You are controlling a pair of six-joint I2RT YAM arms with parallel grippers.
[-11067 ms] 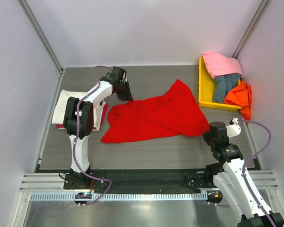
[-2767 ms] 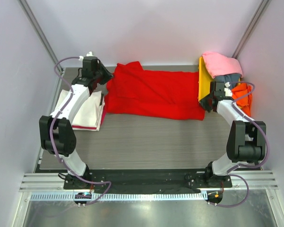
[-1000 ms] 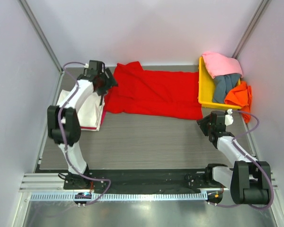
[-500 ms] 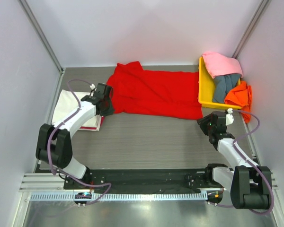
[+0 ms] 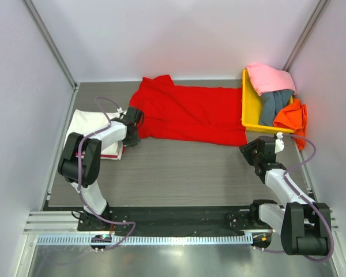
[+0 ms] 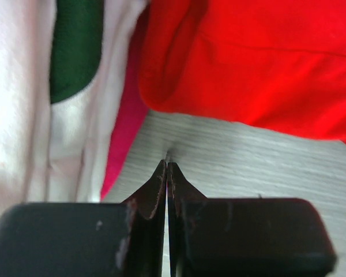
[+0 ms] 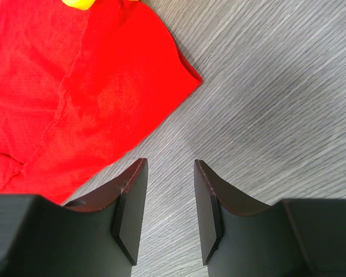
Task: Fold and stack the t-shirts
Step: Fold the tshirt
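Top external view, item list. (1) Bright red cloth t-shirt: spread long side across at 12 o'c of the grey wood-grain table; left end bunched w/ extra folds, right end touching the yellow plastic tray. (2) Folded cream-white cloth t-shirt: at 9 o'c, lying on a pink-red cloth layer; the dark green patch in left wrist view can't be identified. (3) Tray, 2 o'c: holds pink cloth t-shirt, grey-blue cloth t-shirt and orange cloth t-shirt, the last hanging over the right rim. (4) Left gripper: at the red shirt's near-left corner, between shirt & stack; fingers pressed together, nothing held, tips on bare table just beside the hem. (5) Right gripper: just off the near-right corner, toward 6 o'c; fingers narrowly parted, empty, over bare table. Step, est.: take both near corners for the first fold. Handling notes: left must open before going in and should come low so one finger slips under the hem. It should take red only, since the pink-red layer lies just beside and is easily pinched. Right needs to shift toward 12 o'c until the corner sits between its fingers. Lift both together, hem taut, else the fold skews.
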